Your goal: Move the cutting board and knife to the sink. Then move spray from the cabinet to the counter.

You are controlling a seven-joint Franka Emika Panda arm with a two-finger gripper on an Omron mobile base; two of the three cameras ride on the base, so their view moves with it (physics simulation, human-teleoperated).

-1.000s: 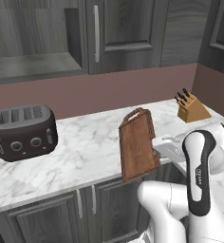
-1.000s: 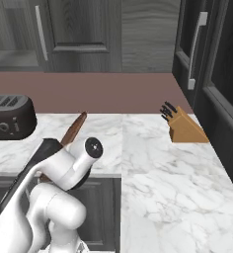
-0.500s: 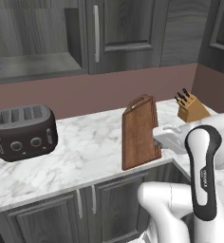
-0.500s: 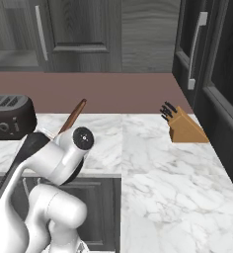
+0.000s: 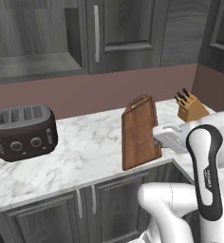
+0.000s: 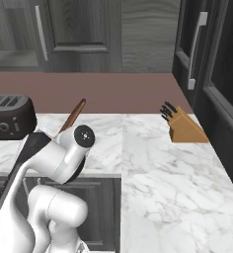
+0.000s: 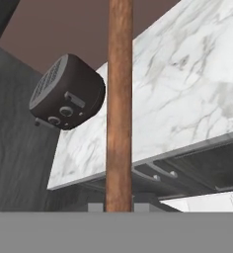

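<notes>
1. The L-shaped white marble counter (image 5: 85, 147) runs below a dark grey wall cabinet (image 5: 126, 33) with a long silver bar handle (image 5: 96, 33); lower dark cabinets (image 5: 85, 209) sit under the counter's front edge.
2. The white arm (image 5: 206, 175) rises at the lower right of the left base view and reaches left toward the board at the counter's front edge.
3. A dark four-slot toaster (image 5: 23, 130) stands on the counter to the left, well apart from the board.
4. The cutting board (image 5: 140, 133) is lifted off the counter and stands nearly upright on its long edge, reddish-brown, its handle-slot end toward the back wall. In the right base view it (image 6: 72, 116) shows as a thin slanted edge above the arm.
5. The claw (image 5: 167, 137) is clamped on the board's right edge; in the hand view the board (image 7: 119, 99) rises as a narrow brown strip from between the fingertips.
6. A tan knife block (image 5: 192, 107) with dark-handled knives stands near the back wall to the right of the board, apart from it.
</notes>
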